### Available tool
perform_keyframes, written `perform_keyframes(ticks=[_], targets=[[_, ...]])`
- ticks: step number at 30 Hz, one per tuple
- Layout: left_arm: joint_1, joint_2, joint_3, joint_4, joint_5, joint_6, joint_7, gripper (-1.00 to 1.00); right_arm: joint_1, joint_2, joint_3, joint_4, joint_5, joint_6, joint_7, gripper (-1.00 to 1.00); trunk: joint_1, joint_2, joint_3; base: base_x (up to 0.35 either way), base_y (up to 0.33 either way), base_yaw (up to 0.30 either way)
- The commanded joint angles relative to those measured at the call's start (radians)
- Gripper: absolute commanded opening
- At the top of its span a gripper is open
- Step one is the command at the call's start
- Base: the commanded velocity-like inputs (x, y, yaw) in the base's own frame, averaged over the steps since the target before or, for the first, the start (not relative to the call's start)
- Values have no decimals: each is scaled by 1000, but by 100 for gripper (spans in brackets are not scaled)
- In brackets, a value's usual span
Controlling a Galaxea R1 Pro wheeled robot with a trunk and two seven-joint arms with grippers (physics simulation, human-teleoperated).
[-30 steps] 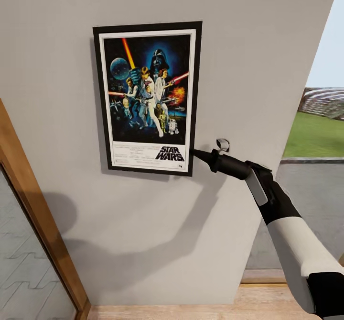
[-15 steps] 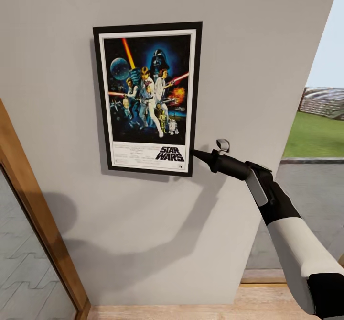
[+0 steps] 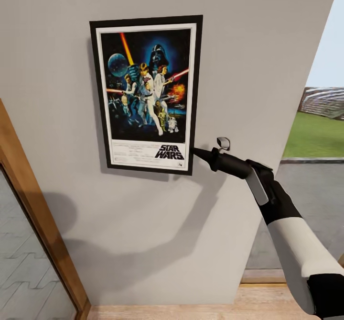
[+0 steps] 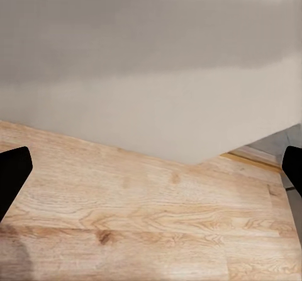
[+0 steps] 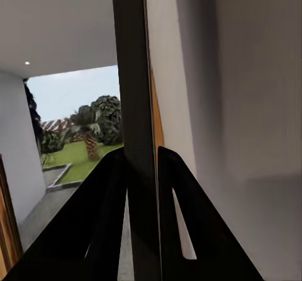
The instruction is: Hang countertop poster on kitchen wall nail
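Pinching the poster's lower right edge, the right gripper is holding it upright against the wall (extending toward eleven o'clock); left gripper is hanging open.

"STAR WARS" on the poster
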Motion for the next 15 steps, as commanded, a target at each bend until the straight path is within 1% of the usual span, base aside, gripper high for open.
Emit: perform_keyframes(ticks=[1, 15], targets=[[-1, 1, -8, -1, 10, -3, -2, 100, -1, -1, 3, -2, -11, 13, 1, -100, 0, -1, -1, 0, 0, 0], [-1, 1, -9, -1, 10, -3, -2, 100, -1, -1, 4, -13, -10, 15, 0, -100, 0, -1, -1, 0, 0, 0]])
